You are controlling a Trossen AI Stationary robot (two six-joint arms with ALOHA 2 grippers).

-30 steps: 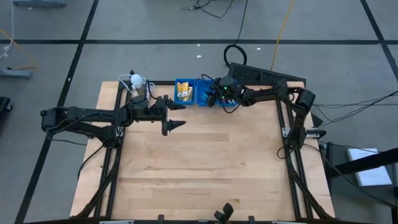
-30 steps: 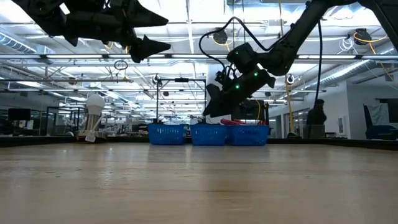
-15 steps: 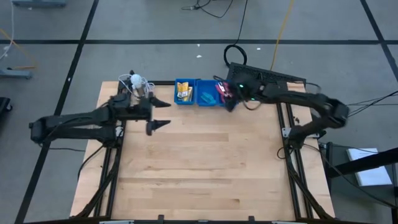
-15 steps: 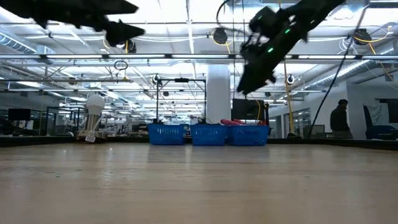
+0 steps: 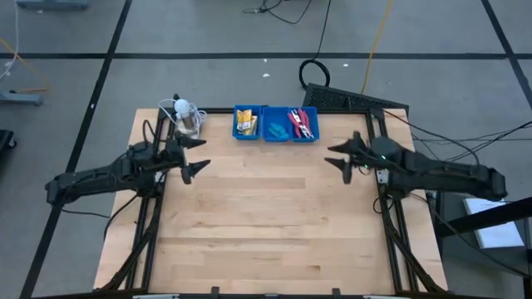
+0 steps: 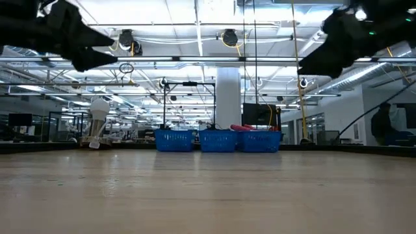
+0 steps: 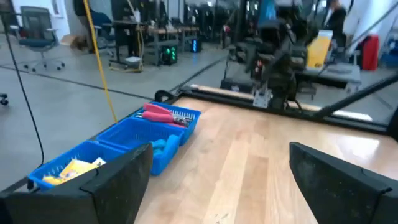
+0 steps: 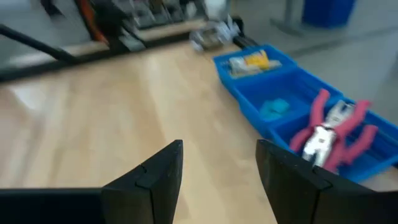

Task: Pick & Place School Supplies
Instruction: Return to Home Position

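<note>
From above, the blue three-compartment plastic tray (image 5: pixel 275 135) sits at the far edge of the pale wooden table (image 5: pixel 266 224), its long axis running left to right. The yellow-orange rectangular packets (image 5: pixel 245 123) fill its left bin, the small light-blue pieces (image 5: pixel 275 127) the middle, and the pink-handled scissor-like tools (image 5: pixel 302 124) the right. The left gripper (image 5: pixel 202 154) and right gripper (image 5: pixel 332 156) flank the tray on the near side, both apart from it. The right looks slightly nearer. Both point inward, fingers spread and empty.

At table height, both grippers hang high, well above the tray.

The left wrist view looks between parted, empty fingers (image 7: pixel 118 180). The tray lies ahead and to one side, with nothing held.

The right wrist view shows the same: separated fingers (image 8: pixel 155 177), all supplies binned. I judge that only retreat remains.

No brand, label or writing can be read.
</note>
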